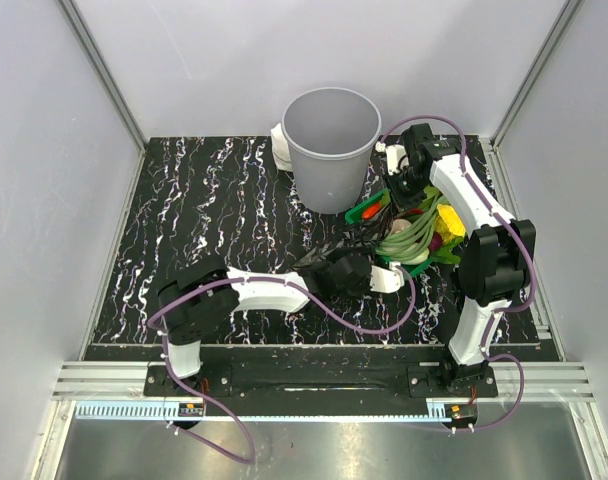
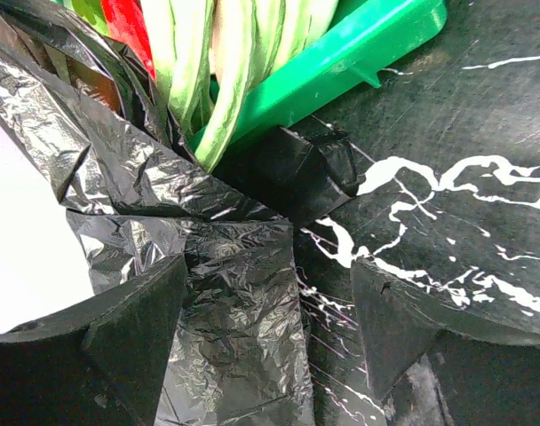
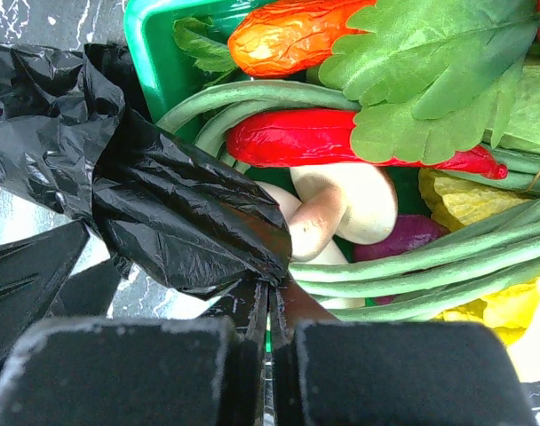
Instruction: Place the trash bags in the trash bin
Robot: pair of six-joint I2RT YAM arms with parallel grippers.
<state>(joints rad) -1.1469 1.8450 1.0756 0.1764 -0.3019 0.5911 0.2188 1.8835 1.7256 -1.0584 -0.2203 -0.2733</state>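
Left gripper [image 2: 268, 293], spread wide and empty over the crumpled trash bag [image 2: 163, 186], should bite a thick fold while the shut right gripper [image 3: 268, 328] seems to pinch its edge.

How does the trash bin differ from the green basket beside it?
The trash bin is light grey, round and tall; the green basket is rectangular and low. The bin looks empty; the basket is heaped with vegetables. The trash bag lies against the basket, not in the bin. Both are open-topped.
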